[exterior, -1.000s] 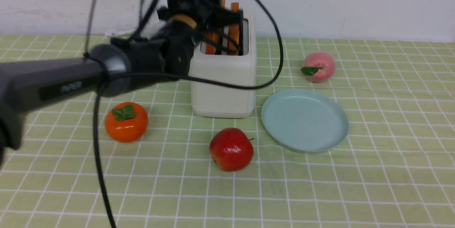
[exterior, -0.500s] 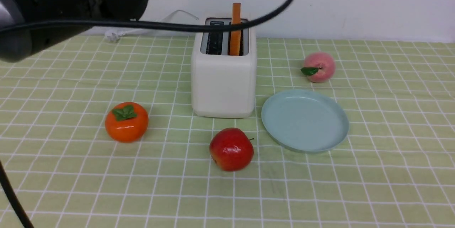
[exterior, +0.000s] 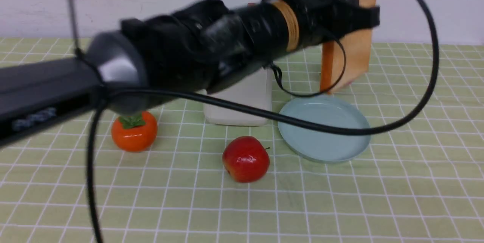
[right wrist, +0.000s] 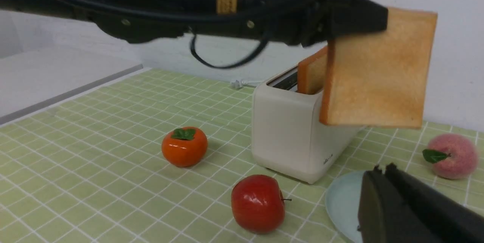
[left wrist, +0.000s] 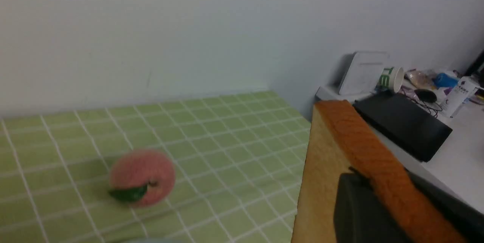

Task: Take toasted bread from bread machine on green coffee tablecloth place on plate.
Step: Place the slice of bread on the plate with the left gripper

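Observation:
My left gripper [exterior: 359, 16] is shut on one slice of toasted bread [exterior: 351, 57], which hangs upright in the air above the far rim of the pale blue-green plate [exterior: 325, 148]. The left wrist view shows its fingers clamped on both faces of that slice [left wrist: 325, 167]. A second slice [right wrist: 312, 74] stands in a slot of the white bread machine [right wrist: 287, 137], which the left arm largely hides in the front view. My right gripper [right wrist: 382, 167] is shut and holds nothing, high above the table. The green coffee tablecloth [exterior: 416, 182] covers the table.
A red apple [exterior: 245, 158] lies in front of the toaster and an orange persimmon [exterior: 134, 136] to its left. A pink peach [right wrist: 452, 156] lies beyond the plate. The left arm's black cable [exterior: 378, 129] loops over the plate.
The left arm has pulled one slice up out of the toaster, carried it right and brought it down to above the plate's far rim. The right gripper stays shut.

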Controlling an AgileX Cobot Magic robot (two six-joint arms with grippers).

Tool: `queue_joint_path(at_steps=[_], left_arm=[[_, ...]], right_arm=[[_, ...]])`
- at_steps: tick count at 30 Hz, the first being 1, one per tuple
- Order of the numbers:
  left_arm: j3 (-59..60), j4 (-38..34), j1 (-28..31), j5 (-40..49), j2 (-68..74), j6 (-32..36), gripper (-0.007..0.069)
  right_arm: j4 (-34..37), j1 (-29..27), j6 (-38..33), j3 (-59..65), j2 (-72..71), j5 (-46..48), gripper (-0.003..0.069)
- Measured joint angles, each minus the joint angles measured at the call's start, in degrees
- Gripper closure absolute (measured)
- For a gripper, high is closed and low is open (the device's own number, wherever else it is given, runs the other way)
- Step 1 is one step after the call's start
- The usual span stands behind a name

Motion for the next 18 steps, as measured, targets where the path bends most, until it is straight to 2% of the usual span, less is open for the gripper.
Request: queue_joint_path(at_steps=[5, 10, 13, 15, 16, 18], left_arm=[[-2.07, 7.89, 0.58, -0.35, 5.96, -9.13, 0.0518], [-5.95, 12.98, 0.65, -1.91, 11.84, -14.64, 0.0519], [-7.26, 13.77, 0.65, -1.98, 13.98, -16.78, 0.0519], [-7.89, 14.15, 0.65, -1.98, 15.5, -17.65, 0.0519], [-8.63, 14.61, 0.65, -1.98, 16.77, -17.91, 0.0519], [-9.16, 14.71, 0.65, -1.98, 17.61, -17.91, 0.0519]], right_arm=[[-0.61, 0.0, 0.0, 0.0, 0.0, 2.28, 0.0659], [-4.36, 0.0, 2.05, 0.0, 0.0, 2.77, 0.0659], [-8.62, 0.0, 6.36, 0.76, 0.0, 2.04, 0.0659], [-13.15, 0.0, 11.76, 2.04, 0.0, 0.77, 0.0659], [-19.12, 0.0, 18.9, 3.61, 0.0, -0.02, 0.0659], [-22.59, 0.0, 22.66, 4.31, 0.0, -0.09, 0.0659]])
